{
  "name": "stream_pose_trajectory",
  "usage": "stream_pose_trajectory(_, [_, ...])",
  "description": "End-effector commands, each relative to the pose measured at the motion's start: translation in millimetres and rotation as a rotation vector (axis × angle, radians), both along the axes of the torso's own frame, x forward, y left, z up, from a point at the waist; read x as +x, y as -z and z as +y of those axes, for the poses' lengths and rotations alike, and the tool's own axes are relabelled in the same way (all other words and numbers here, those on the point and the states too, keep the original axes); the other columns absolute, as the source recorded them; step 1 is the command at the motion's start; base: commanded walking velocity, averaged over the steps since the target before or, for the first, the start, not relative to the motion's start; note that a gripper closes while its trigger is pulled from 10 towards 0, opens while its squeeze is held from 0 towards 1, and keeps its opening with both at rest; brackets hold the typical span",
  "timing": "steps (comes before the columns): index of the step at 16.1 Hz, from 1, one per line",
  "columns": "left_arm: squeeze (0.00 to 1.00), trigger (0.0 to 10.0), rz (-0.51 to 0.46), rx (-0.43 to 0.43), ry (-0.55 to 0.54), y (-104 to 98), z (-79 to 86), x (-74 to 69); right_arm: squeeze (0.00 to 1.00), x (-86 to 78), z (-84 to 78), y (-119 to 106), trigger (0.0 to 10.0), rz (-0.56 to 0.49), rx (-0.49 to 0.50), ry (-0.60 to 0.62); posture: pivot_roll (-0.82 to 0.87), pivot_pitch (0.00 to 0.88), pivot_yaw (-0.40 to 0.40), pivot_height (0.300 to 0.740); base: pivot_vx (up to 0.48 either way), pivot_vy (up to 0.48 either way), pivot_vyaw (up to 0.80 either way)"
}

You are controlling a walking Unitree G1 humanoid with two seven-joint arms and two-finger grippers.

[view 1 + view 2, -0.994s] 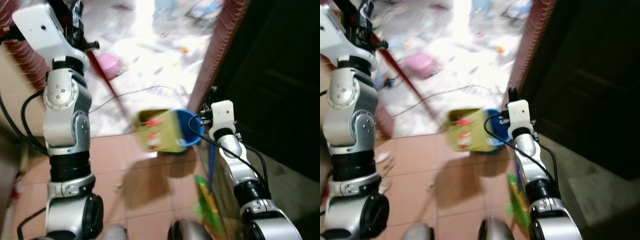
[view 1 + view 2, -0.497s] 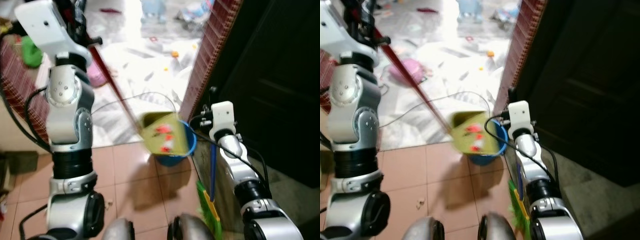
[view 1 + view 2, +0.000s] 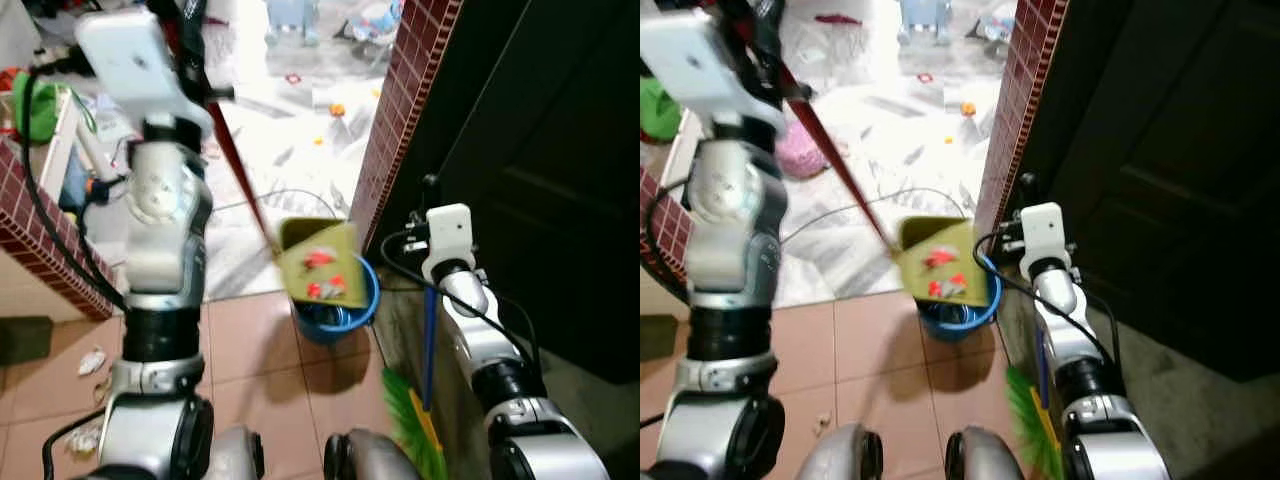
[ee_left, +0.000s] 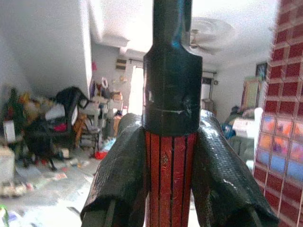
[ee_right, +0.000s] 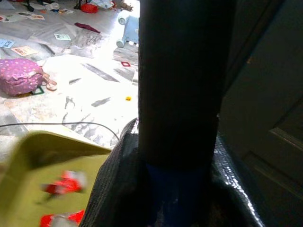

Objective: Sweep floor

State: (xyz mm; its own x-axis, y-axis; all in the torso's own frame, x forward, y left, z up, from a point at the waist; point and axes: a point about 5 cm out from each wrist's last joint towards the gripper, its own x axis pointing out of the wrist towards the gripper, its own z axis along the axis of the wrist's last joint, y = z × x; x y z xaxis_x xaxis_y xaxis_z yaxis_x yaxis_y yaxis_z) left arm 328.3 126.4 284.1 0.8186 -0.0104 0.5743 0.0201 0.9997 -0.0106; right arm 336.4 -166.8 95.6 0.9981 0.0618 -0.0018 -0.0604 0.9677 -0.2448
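Note:
My left gripper (image 4: 171,189) is shut on the red handle (image 3: 232,160) of a yellow-green dustpan (image 3: 322,262). The pan is tilted, with red scraps in it, and hangs right over a blue bucket (image 3: 340,310) on the tiled floor. My right gripper (image 5: 175,189) is shut on the broom's dark and blue handle (image 3: 428,340). The broom stands upright beside the bucket, its green bristles (image 3: 410,425) on the floor by my feet.
A red brick pillar (image 3: 395,110) and a dark door (image 3: 540,150) stand close on the right. A low brick wall (image 3: 40,240) is on the left. A cable (image 3: 300,195) and litter lie on the pale floor ahead, with a pink bag (image 3: 800,158). Crumpled paper (image 3: 92,362) lies on the tiles.
The whole view has shifted as I moved. The dustpan has gone from beside the bucket's left rim to above it. The right arm has kept its hold on the broom.

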Motion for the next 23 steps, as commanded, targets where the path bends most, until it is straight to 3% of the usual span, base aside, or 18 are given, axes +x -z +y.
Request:
stream_pose_trajectory(1, [0.0, 10.0, -0.091, 0.057, 0.034, -9, -12.7, -6.4, 0.0, 2.1, -3.0, -6, 10.0, -0.027, -0.007, 0.003, -0.03, 0.106, -0.043, 0.74, 0.0, 0.0, 0.0])
stream_pose_trajectory(5, [0.0, 10.0, -0.112, 0.158, 0.14, 7, -44.3, -10.3, 0.0, 3.8, -1.3, -9, 10.0, -0.038, -0.004, 0.005, -0.04, 0.111, -0.032, 0.74, 0.0, 0.0, 0.0])
stream_pose_trajectory(7, [0.0, 10.0, -0.123, 0.223, 0.273, 10, -68.6, -15.6, 0.0, 4.5, -1.4, -10, 10.0, -0.04, -0.004, 0.005, -0.04, 0.115, -0.033, 0.74, 0.0, 0.0, 0.0])
stream_pose_trajectory(11, [0.0, 10.0, -0.212, 0.473, 0.549, 8, -118.2, -41.6, 0.0, 5.7, -2.0, -10, 10.0, -0.04, -0.003, 0.004, -0.03, 0.125, -0.03, 0.74, 0.0, 0.0, 0.0])
stream_pose_trajectory(13, [0.0, 10.0, -0.264, 0.642, 0.7, 16, -143.4, -62.9, 0.0, 5.7, -1.6, -10, 10.0, -0.042, -0.006, 0.006, -0.03, 0.125, -0.028, 0.74, 0.0, 0.0, 0.0])
stream_pose_trajectory(17, [0.0, 10.0, -0.277, 0.677, 0.699, 21, -152.0, -66.8, 0.0, 5.8, -1.2, -10, 10.0, -0.044, -0.004, 0.007, -0.04, 0.119, -0.028, 0.74, 0.0, 0.0, 0.0])
stream_pose_trajectory(20, [0.0, 10.0, -0.242, 0.591, 0.652, 15, -142.5, -58.6, 0.0, 6.1, -1.0, -10, 10.0, -0.043, -0.006, 0.006, -0.03, 0.117, -0.03, 0.74, 0.0, 0.0, 0.0])
stream_pose_trajectory(23, [0.0, 10.0, -0.149, 0.396, 0.618, 11, -131.0, -47.6, 0.0, 6.5, -1.3, -9, 10.0, -0.038, -0.009, 0.004, -0.03, 0.115, -0.035, 0.74, 0.0, 0.0, 0.0])
